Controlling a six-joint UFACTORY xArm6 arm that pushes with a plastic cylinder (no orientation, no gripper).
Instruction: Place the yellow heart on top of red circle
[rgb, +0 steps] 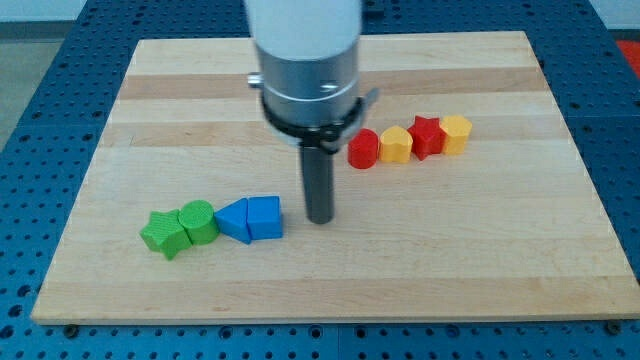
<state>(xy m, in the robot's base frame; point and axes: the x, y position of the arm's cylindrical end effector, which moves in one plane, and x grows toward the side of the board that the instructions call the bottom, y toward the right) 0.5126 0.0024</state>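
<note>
Green star (164, 233) lowest, my tip (319, 219) just right of blue blocks (251, 218), red circle (364, 149) touching yellow heart (396, 145)

red circle (363, 149), yellow heart (396, 145), red star (426, 136), green and blue blocks (212, 222), pale striped wood board (480, 250)

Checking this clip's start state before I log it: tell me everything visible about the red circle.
The red circle is a short, solid red cylinder with a matte, plastic look, standing on the wooden board with its round face tilted toward the camera. It is the leftmost of a row of four blocks at the view's upper right, and its right side touches a yellow block. Nothing sits on it. My tip rests on the board below and to its left, not touching it.
</note>
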